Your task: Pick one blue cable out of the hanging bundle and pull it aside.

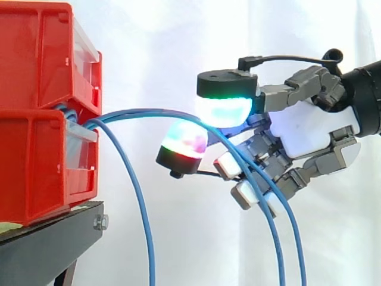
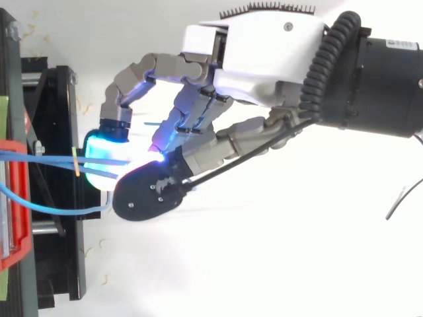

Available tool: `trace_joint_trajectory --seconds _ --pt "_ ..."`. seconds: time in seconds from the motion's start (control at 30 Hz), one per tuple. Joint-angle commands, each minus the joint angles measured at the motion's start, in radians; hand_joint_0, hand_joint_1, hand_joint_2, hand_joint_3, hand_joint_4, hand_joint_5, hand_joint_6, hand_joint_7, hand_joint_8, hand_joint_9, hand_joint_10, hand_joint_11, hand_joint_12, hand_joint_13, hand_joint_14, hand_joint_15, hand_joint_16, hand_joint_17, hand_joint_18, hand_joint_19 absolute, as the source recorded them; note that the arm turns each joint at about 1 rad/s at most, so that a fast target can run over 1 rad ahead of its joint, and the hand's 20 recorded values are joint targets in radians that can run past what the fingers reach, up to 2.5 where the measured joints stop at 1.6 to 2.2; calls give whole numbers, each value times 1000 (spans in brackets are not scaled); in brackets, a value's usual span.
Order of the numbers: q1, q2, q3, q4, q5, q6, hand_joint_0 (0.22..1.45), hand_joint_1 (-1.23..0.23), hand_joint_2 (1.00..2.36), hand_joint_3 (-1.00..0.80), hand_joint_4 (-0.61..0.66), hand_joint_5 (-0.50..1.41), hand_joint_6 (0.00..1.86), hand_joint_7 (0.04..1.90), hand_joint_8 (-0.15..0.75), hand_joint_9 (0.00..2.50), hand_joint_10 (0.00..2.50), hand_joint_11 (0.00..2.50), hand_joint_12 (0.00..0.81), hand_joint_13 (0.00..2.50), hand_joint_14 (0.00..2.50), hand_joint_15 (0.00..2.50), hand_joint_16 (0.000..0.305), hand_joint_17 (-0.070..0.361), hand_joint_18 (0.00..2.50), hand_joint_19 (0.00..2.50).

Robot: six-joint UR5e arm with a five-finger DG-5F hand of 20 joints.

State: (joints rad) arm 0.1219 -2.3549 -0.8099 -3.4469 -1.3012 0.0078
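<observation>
Hand [image 1: 309, 128] has its fingers curled round two blue cables [image 1: 149, 111], which run between its pads (firm pinch unclear). A third cable [image 1: 141, 202] hangs apart, nearer the red bins [image 1: 36, 59].

bins [image 1: 36, 149]: 2 stacked at left, on the stand [image 1: 47, 244]
cables [image 1: 149, 111]: leave between the bins, arch right, hang down
hand [image 1: 309, 128]: right of the bins, fingers closed round 2 cables; 1 hangs apart, nearer the bins

Bright, even light with glare on the white curtain [image 1: 166, 36].
</observation>
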Motion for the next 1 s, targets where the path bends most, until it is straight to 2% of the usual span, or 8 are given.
trace_joint_trajectory --seconds 0.0,0.17,0.27,0.37,0.47,0.7,0.87,0.97 --pt "4 -1 0 0 0 0 599 -770 1000 -495 -94 -89 882 867 191 1130 16 421 345 1024 26 627 51 115 816 854" --pt "4 -1 0 0 0 -2 534 -518 1000 -500 -97 -75 866 898 197 1192 15 394 354 1049 25 628 53 120 834 888" --pt "4 -1 0 3 0 -2 372 -539 1000 -500 -69 -61 852 879 252 1245 12 344 422 1123 22 599 70 157 969 828" --pt "5 0 0 0 0 -2 345 -540 1000 -500 -76 -58 849 866 266 1250 12 332 433 1133 21 589 73 164 994 824" --pt "5 0 0 0 0 0 381 -565 1000 -500 -102 -51 841 911 241 1274 12 340 414 1131 23 595 69 155 978 837" --pt "4 0 5 -5 0 3 567 -519 1000 -500 -100 -54 848 965 191 1274 16 391 351 1096 27 645 52 116 875 906" --pt "4 0 5 -5 0 1 584 -710 1008 -386 -42 -72 867 1027 211 1221 16 412 349 1084 26 639 52 117 881 895" --pt "4 0 5 -6 0 1 601 -774 1010 -351 -48 -81 894 960 211 1185 16 424 354 1083 25 653 52 117 883 897"
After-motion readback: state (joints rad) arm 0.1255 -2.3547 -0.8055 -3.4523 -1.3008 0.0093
